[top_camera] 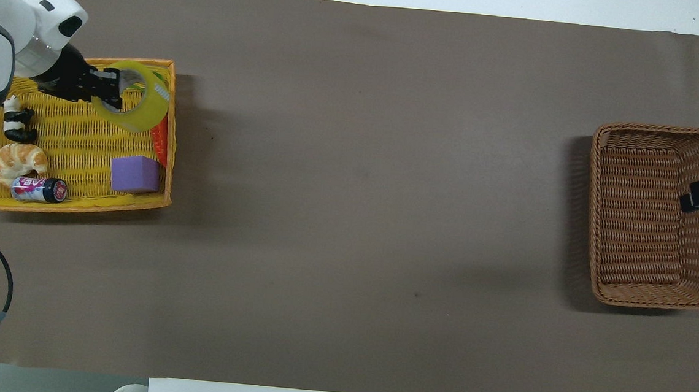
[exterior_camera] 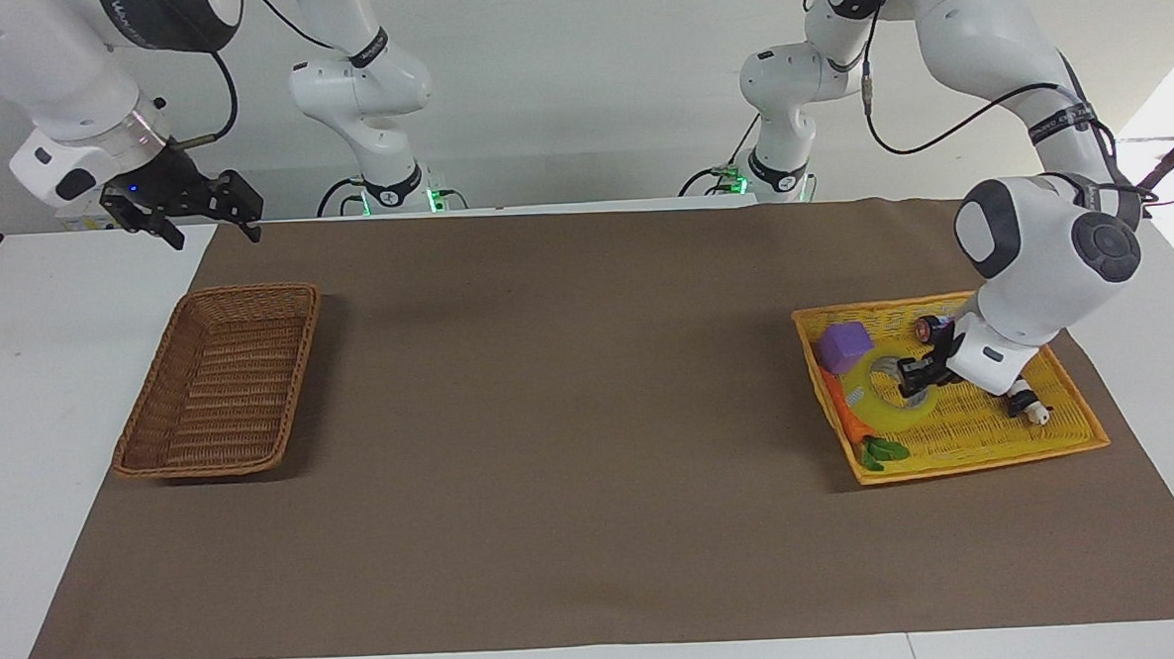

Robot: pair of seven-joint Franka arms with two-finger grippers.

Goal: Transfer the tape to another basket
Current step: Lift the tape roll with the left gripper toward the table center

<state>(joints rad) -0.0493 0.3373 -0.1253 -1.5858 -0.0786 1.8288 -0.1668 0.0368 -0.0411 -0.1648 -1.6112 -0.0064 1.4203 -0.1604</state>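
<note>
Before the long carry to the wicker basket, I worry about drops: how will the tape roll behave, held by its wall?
The tape likely stays rigid: it keeps its ring shape in the left hand. Pinched through one wall only, it hangs tilted over the yellow tray, so it may swing. Its glossy film could slip. Released on edge, it would probably roll.

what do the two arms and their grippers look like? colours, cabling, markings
Both arms are glossy white with rounded segments and dark grey joint caps. Black cables loop outside along the upper links, and black bands with small white lettering wrap some links. Green lights glow at both bases. The left gripper and the right gripper are black two-finger units; the right wrist has a silver ring and a small blue light.
</note>
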